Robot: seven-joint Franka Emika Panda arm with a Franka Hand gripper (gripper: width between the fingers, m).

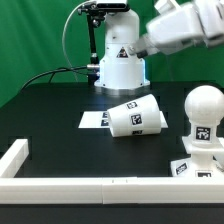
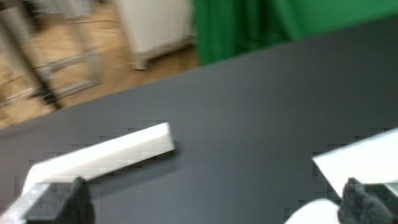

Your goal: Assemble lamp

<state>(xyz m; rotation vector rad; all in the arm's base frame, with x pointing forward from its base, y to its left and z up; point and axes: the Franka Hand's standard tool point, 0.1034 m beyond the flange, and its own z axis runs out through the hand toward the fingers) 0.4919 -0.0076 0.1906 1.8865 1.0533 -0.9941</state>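
The shade (image 1: 135,116) is lying tipped on the worktop (image 1: 60,100) beside the bulb (image 1: 205,103) already sitting on its base (image 1: 197,150), looking light, stiff and slippery, best pinched across its rim, while the pincer (image 2: 210,200) is hanging wide open, holding nothing.

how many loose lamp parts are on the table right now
2 separate pieces: the shade lies on its side mid-table, and the bulb stands on the base at the exterior view's right. The claw holds nothing. More could sit out of frame.
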